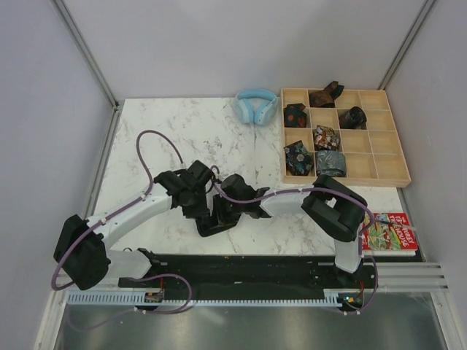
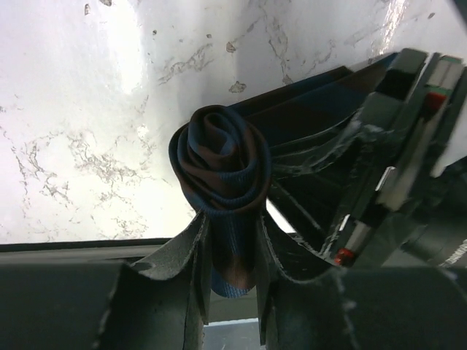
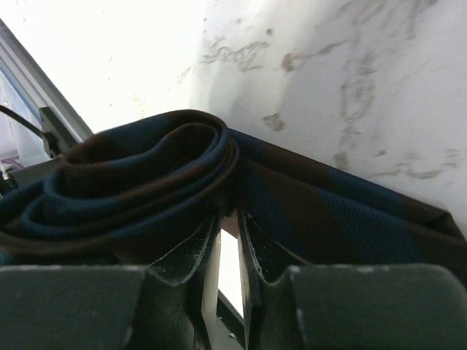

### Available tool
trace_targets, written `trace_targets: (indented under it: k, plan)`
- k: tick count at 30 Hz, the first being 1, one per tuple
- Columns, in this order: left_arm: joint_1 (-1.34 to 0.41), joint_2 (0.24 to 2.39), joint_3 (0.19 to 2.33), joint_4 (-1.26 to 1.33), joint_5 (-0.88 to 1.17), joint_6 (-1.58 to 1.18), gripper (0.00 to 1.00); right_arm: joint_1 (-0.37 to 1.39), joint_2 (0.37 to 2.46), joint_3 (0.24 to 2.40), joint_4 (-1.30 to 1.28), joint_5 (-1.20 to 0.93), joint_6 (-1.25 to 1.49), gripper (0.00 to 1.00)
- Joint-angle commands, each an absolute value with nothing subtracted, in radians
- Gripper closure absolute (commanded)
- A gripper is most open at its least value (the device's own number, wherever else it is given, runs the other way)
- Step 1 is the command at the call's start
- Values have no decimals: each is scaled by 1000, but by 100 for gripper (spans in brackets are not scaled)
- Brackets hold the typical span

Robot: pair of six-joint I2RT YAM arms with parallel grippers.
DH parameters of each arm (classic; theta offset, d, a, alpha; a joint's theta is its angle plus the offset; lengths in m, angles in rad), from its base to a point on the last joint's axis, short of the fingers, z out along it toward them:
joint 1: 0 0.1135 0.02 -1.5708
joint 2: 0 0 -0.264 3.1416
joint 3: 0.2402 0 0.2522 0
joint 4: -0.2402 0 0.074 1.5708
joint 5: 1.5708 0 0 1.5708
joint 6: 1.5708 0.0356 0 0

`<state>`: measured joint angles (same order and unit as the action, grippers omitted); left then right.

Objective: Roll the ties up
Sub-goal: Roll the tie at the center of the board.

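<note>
The left gripper's point(image 2: 230, 237) fingers point(image 2: 186, 262) are drawn in to a narrow gap and pinch the lower end of a blue-and-brown striped tie point(image 2: 222, 160). The tie is wound into a tight spiral just above the fingertips, at the centre of the left wrist view. Its unrolled tail runs toward the upper right of that frame, to the right gripper point(image 3: 228, 240). The right gripper's fingers point(image 3: 190, 262) stand almost together, with only a slit of light between them. Folds of the tie lie across the tips, but the right wrist view does not show whether they actually grip the cloth.

In the top view the two grippers meet over the middle of the marble table point(image 1: 160, 131), just below centre frame.

The roll looks springy. If the left pinch loosens, or the tail is pulled sideways, the coil could unwind or its core could slide out like a telescope. The grippers are also close enough to knock each other.

By count:
- One tie is in hand.
- Six rolled ties sit in the wooden compartment tray point(image 1: 343, 182) at upper right.
- One pair of light blue headphones point(image 1: 255, 106) lies left of the tray.
- One colourful book point(image 1: 390, 235) lies at lower right.
</note>
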<state>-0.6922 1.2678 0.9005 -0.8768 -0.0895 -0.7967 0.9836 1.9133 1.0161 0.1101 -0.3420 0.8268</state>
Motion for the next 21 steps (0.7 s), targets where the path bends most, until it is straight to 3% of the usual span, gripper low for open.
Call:
trace_targets:
  k: [1,8,21]
  plan:
    - [-739,1330,998,-952,-115,-747,80,1020,1934,1074,127,-336,850,77]
    - [-802,1491,1133,-1052,-176,-753,83,1026,1905,1042,91,-310,839,77]
    - [-940,1742,1282,-1221,-359,-837,86,945,1666,871,-129,-207,781,71]
